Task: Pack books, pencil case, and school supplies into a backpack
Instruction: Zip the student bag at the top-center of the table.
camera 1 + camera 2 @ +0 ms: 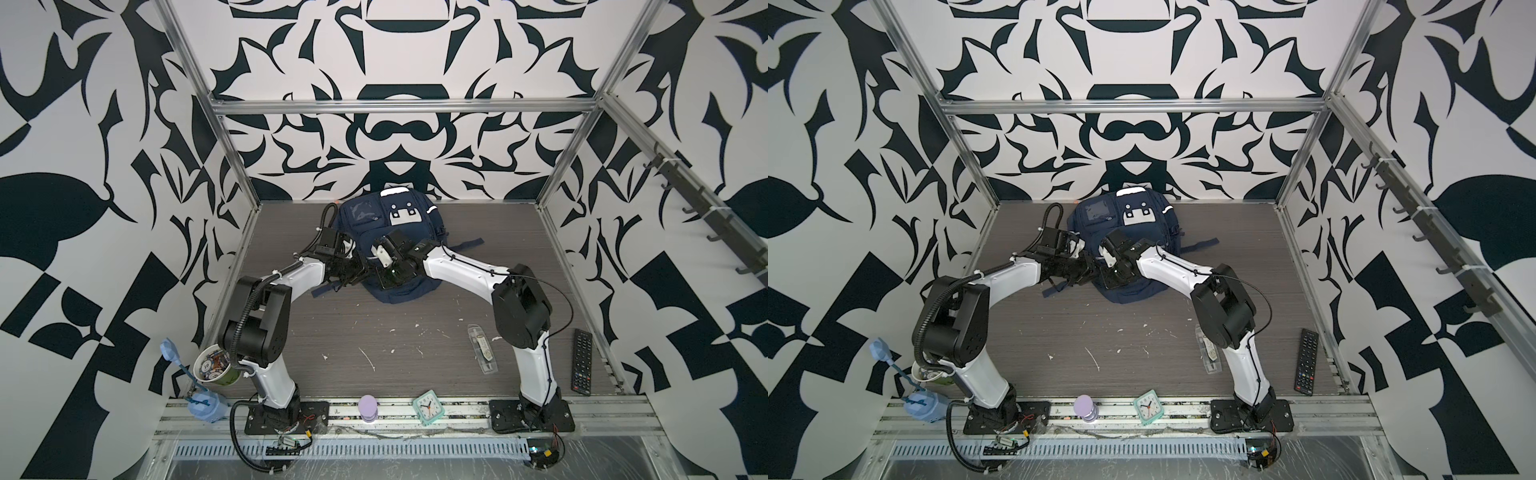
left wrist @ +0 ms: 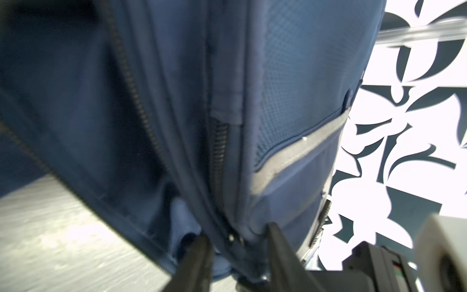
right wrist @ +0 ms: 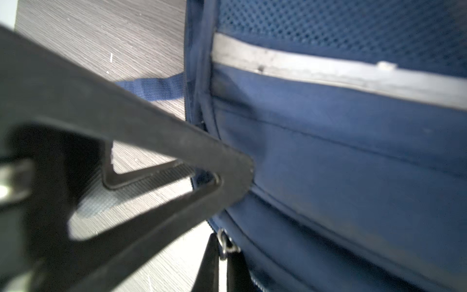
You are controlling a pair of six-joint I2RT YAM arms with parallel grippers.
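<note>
Nearest: left gripper, filling the near field of the right wrist view. Its jaws are apart, with the tips pressed into the side seam of the backpack. Cannot tell whether a fold of fabric is nipped between them. Just beside it, the right gripper stands nearly closed, fingers on either side of the zip slider. Its fingertips touch the slider's pull.

The backpack lies flat at upper centre of frame in both top views, with both arms bent over its nearer half. The school supplies, a clear packet, lie flat on the table at lower right of centre, just beside the right arm and well apart from the bag. No sign of the books or the pencil case in any view; possibly inside already, unconfirmed.

Handling notes (judgement):
- Backpack: soft, limp fabric that will likely crumple and slide rather than resist a pull. The zip will want counter-tension, one claw on the seam and the other on the slider. The slider is small, hard metal, apt to slip from the pads.
- Packet: light, thin, slick film with no raised edge. Pinch across its narrow width near the middle; held at one end it would probably droop or swing.
</note>
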